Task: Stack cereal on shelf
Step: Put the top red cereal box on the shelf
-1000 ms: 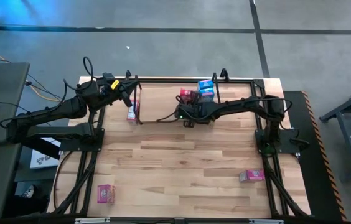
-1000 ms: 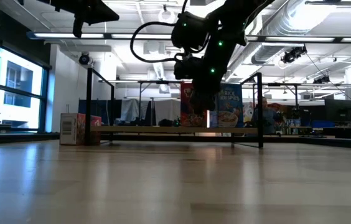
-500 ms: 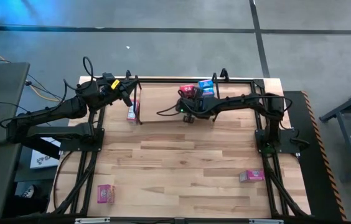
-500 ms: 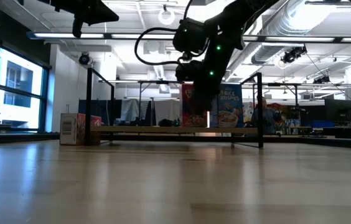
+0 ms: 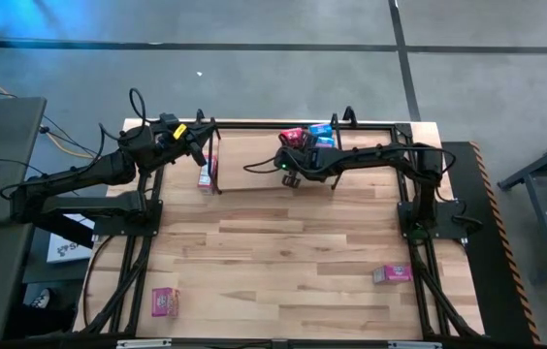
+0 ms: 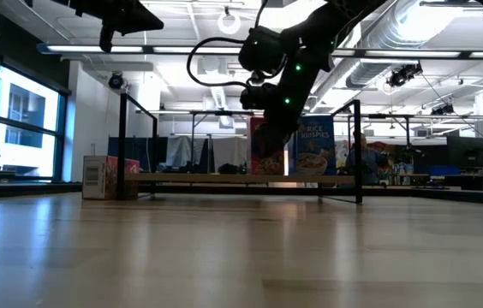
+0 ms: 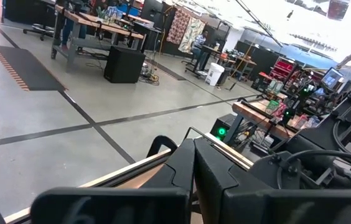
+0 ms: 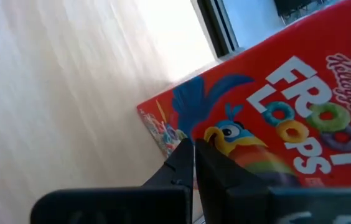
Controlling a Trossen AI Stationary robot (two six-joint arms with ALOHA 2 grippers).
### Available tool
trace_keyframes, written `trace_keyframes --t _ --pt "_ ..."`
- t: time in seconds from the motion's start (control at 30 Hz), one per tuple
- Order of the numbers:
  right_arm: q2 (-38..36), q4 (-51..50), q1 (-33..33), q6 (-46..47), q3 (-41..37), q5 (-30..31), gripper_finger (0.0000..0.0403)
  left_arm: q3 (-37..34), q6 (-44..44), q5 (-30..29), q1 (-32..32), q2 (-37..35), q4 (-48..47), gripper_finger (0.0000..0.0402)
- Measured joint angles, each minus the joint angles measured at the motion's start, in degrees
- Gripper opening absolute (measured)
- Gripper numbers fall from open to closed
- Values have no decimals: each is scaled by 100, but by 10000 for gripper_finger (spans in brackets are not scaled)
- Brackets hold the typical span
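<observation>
While the left claw waits closed, the right claw (closed, empty) touches the red cereal box.

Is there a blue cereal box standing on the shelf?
Yes, a blue box stands upright on the shelf beside a red one.

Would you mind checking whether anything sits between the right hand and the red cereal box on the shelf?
Nothing visible does. The right hand, fingers shut, points straight at the red Froot Loops box, standing on the shelf beside the blue box.
</observation>
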Motion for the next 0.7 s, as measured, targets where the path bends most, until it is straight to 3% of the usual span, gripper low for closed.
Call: trace_keyframes --t 0.53,0.7 --pt "0 -28 168 -58 0 -94 0 0 3 2 -1 26 -11 0" --pt "0 -28 346 -446 0 -103 0 0 3 1 0 24 -11 0"
